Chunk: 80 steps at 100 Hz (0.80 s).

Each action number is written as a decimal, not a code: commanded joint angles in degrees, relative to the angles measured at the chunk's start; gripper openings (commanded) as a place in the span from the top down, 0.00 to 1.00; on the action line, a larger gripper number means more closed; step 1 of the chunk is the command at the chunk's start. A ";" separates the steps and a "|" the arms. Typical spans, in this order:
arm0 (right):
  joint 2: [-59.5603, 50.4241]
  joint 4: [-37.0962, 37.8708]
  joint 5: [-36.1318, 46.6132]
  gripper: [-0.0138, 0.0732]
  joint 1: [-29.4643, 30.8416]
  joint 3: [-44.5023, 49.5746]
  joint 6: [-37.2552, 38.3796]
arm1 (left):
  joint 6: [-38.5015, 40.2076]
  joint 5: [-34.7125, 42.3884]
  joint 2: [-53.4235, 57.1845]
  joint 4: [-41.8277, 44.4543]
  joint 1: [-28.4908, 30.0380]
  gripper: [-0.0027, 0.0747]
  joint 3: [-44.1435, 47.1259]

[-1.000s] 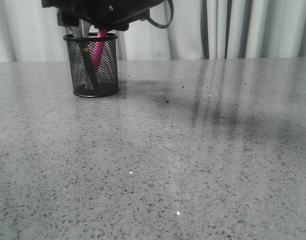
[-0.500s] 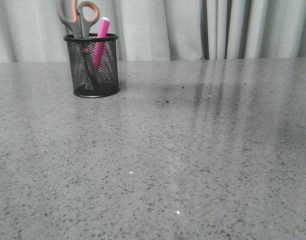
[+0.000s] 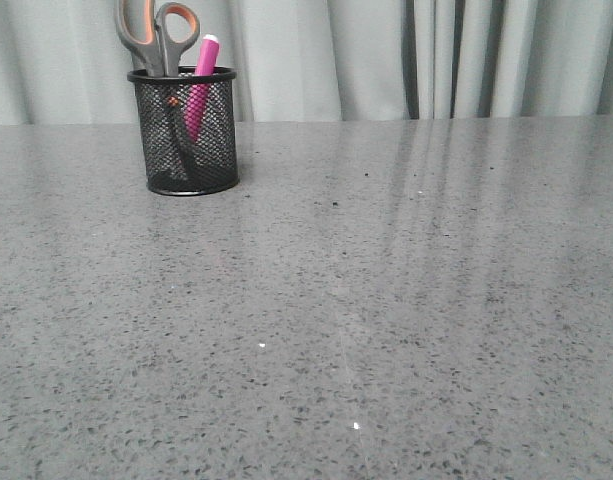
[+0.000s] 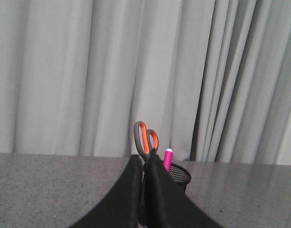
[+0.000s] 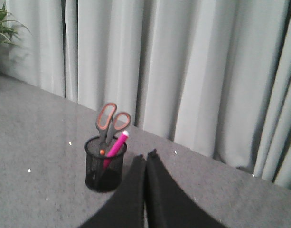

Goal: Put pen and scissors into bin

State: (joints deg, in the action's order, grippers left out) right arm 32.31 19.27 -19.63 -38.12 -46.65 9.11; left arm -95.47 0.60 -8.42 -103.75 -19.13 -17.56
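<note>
Both scissors (image 3: pixel 156 35) blades behind bin (image 3: pixel 184 132) mesh

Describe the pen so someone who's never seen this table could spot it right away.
On the grey speckled table, find the black mesh bin at the far left near the curtain. Two things stand in it: the pen is the slim bright pink stick with a white tip, beside the grey-and-orange scissors.

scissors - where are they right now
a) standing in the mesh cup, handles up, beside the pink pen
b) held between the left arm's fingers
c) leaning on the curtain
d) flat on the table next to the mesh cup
a: the scissors stand in the mesh cup with their handles above the rim, and the pink pen leans beside them inside it.
</note>
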 commanded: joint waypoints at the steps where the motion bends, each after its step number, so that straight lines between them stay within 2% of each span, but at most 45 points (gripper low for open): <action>1: -8.44 2.30 1.42 0.92 0.09 6.15 -0.61 | 0.22 -3.08 -0.61 -2.20 -0.63 0.99 -0.73; 13: -19.79 2.40 -0.47 0.92 0.09 12.24 -0.61 | 0.22 -3.64 -0.61 -2.20 -0.63 0.99 -0.73; 27: -27.04 2.53 -4.44 0.92 0.09 14.34 -0.61 | 0.22 -3.64 -0.61 -2.20 -0.63 0.99 -0.73; 80: -28.32 2.66 -1.84 0.92 0.09 14.34 -0.61 | 0.22 -3.64 -0.61 -2.20 -0.63 0.99 -0.73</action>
State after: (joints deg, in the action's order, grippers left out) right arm 3.16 20.53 -26.24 -38.12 -31.20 9.01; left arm -95.47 -0.98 -8.42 -103.75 -19.13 -16.86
